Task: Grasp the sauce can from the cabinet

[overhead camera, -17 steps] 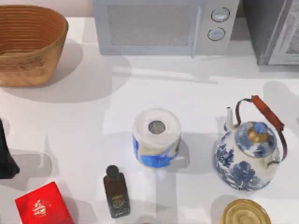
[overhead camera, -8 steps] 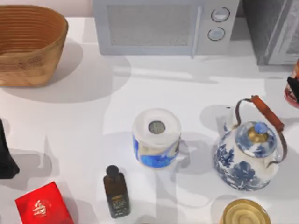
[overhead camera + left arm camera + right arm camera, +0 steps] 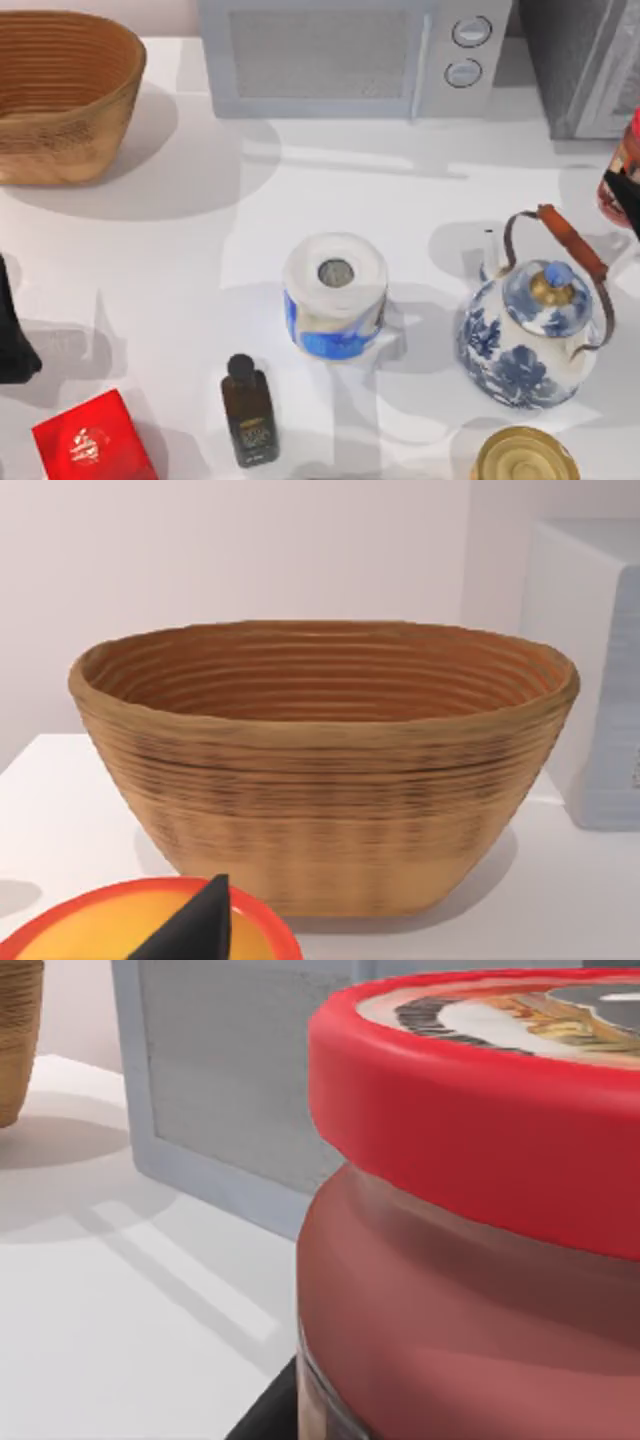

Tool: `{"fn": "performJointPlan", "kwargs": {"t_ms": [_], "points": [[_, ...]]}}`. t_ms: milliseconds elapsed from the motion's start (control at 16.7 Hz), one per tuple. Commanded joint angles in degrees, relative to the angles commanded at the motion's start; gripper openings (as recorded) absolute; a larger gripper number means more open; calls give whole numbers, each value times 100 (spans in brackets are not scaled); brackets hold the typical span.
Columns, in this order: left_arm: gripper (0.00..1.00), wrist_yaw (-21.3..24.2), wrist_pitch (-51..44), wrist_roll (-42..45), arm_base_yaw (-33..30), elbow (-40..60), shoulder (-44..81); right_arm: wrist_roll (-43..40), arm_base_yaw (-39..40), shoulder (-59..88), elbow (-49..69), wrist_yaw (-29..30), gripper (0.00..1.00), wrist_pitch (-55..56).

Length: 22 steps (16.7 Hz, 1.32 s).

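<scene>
The sauce can (image 3: 631, 150), red-lidded with an orange-red side, hangs at the table's right edge just in front of the cabinet (image 3: 562, 60). My right gripper (image 3: 626, 192) is shut on it, dark against the can's side. In the right wrist view the sauce can (image 3: 470, 1260) looms close, its red lid on top, and one dark finger (image 3: 268, 1415) shows beside its base. The cabinet is a dark grey speckled box with a pale framed door, at the back right. My left arm (image 3: 10, 340) is parked at the left edge.
A white microwave (image 3: 350, 55) stands at the back, left of the cabinet. A woven basket (image 3: 65, 95) is at the back left. A blue-and-white teapot (image 3: 528, 335) sits below the can, with a gold-topped tin (image 3: 525, 458), blue-white cylinder (image 3: 335, 295), dark bottle (image 3: 248, 410) and red box (image 3: 90, 442) nearby.
The sauce can and my right gripper, out of view a second ago, have come into view at the right edge and shifted slightly left and towards the back. The left arm has not moved.
</scene>
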Motion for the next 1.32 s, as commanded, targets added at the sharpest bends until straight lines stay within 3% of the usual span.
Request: {"fn": "performJointPlan", "kwargs": {"t_ms": [300,840,1140,1320], "points": [[100,0,0,0,0,0,0,-13,102,-55,33,68,0,22],[100,0,0,0,0,0,0,-36,836,871,879,824,0,-23],[100,0,0,0,0,0,0,-33,847,935,923,859,0,-26],[100,0,0,0,0,0,0,-33,847,935,923,859,23,-26]]}}
